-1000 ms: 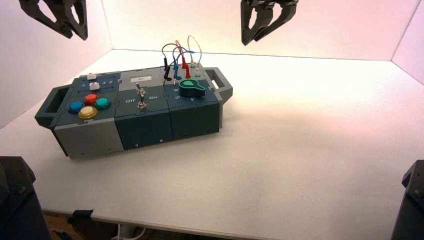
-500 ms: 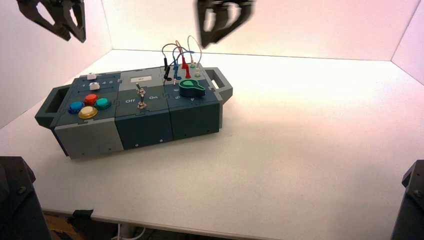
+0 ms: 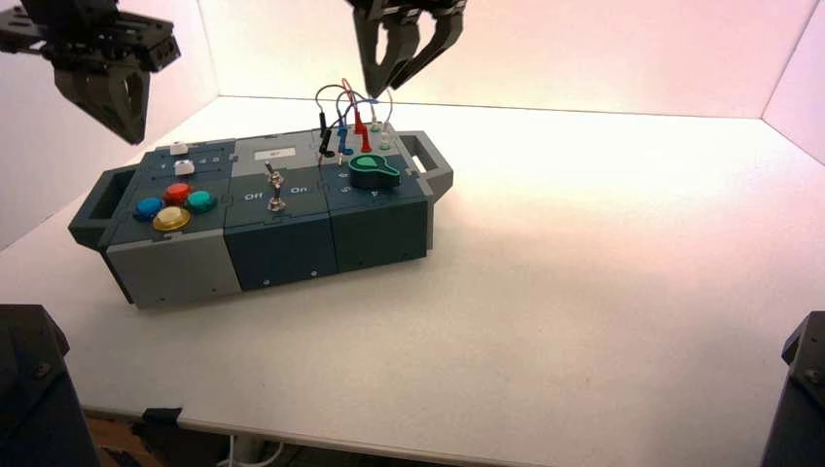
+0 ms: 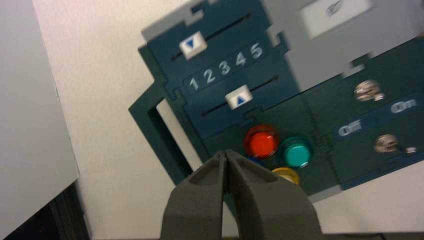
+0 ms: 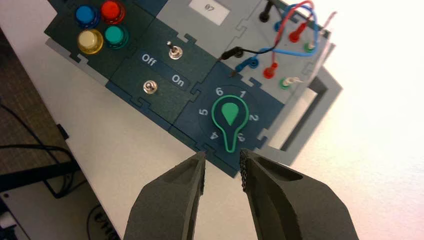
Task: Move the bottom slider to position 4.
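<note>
The bottom slider (image 4: 239, 97) is on the dark teal panel at the box's (image 3: 263, 209) left end, its white knob level with the 3 of the number row (image 4: 224, 67), one short of position 4 (image 4: 240, 59). Your left end effector (image 4: 225, 152) is raised clear of that knob, by the box's left end, closed with nothing in its grip. That arm reaches in from the far left, fingers angled downward. Your right end effector (image 5: 222, 156) hangs above the box's right side near the wires (image 3: 352, 105), fingers slightly parted and empty, over the counter (image 3: 584, 292).
</note>
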### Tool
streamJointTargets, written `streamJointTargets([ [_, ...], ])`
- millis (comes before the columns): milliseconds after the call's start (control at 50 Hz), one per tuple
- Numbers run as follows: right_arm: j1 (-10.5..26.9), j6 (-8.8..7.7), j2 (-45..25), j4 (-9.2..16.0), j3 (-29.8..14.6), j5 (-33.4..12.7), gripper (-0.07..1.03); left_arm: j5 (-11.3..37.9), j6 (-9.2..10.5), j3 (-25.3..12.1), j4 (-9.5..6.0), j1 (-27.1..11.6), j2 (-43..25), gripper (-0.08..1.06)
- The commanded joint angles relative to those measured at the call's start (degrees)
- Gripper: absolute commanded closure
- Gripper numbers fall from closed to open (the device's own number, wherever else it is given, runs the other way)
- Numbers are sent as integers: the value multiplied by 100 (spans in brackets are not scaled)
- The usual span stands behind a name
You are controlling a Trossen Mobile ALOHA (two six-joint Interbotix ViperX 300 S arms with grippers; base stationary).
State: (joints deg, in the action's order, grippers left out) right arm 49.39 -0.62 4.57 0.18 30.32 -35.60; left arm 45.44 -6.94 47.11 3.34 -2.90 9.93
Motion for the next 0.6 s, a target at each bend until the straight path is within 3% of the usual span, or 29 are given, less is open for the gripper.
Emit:
streamJointTargets([
  [20,-44,9,439,-18,44,18,58,-35,26,-211,44,18,-70,101],
  [280,-44,9,993,-26,387,18,58,-193,185,-316,44,26,-492,101],
  [600,-53,9,1301,-44,606,9,58,-193,193,-483,0,26,-888,101],
])
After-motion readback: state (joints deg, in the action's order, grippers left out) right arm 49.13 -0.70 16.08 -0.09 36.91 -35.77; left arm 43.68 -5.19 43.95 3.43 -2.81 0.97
